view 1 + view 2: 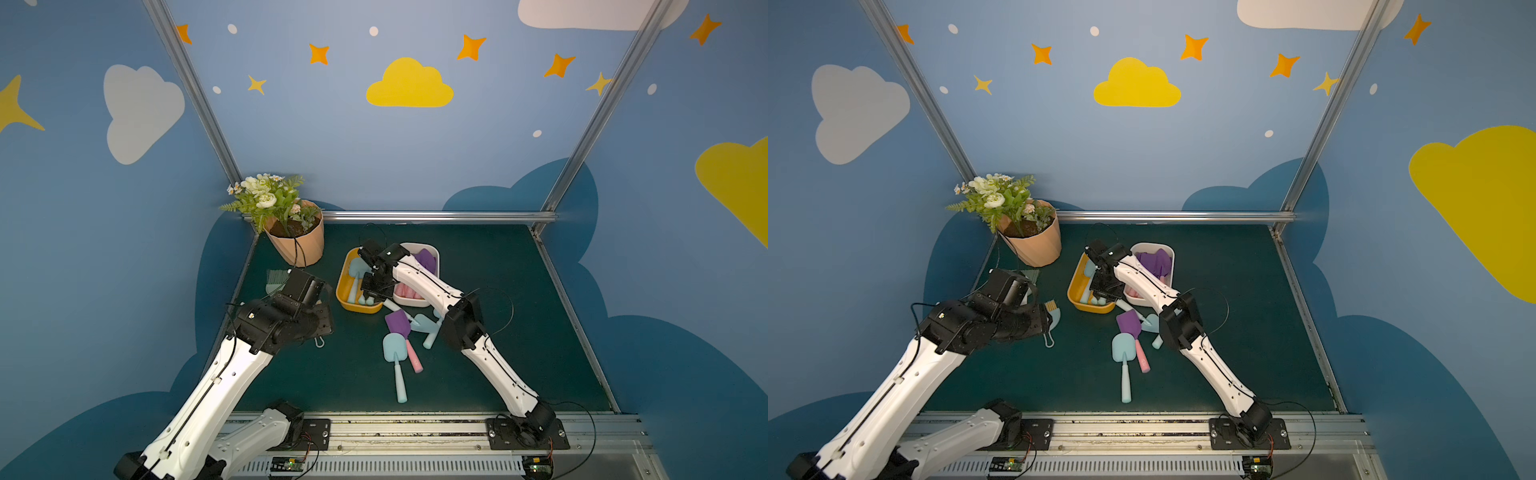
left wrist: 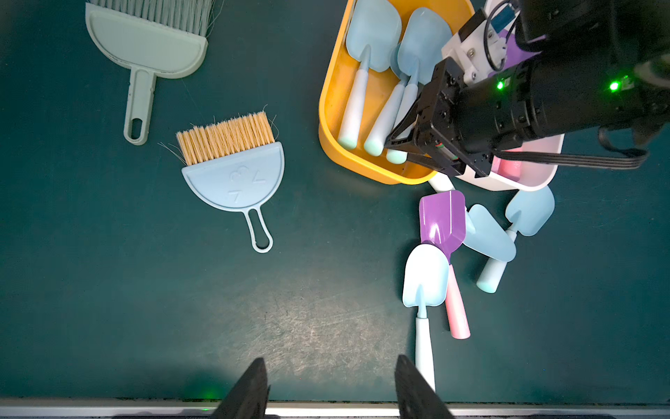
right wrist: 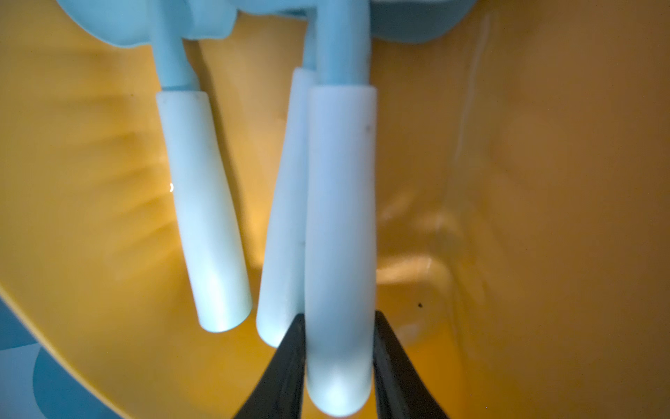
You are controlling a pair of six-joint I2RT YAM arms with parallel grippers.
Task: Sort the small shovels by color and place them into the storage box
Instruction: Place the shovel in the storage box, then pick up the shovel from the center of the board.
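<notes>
My right gripper point(image 3: 339, 319) reaches into the yellow storage box point(image 1: 343, 286), opening around the mint handle of a pale blue shovel point(image 3: 339, 225). Two more blue shovels point(image 2: 373, 40) lie beside it in that box. The white storage box point(image 1: 436, 253), partly hidden under the right arm, holds purple shovels point(image 1: 428, 259) with pink handles. Loose on the mat in front of the boxes lie a purple shovel point(image 2: 442, 221) and three blue shovels point(image 2: 426, 275) in an overlapping pile. Over bare mat left of the pile, my left gripper point(image 2: 330, 362) is open and holds nothing.
A grey-green brush point(image 2: 145, 47) and a light blue brush with tan bristles point(image 2: 235, 177) lie on the mat left of the boxes. A peach flowerpot point(image 1: 297, 241) with flowers stands in the back left corner. A metal rail point(image 2: 326, 408) runs along the front edge.
</notes>
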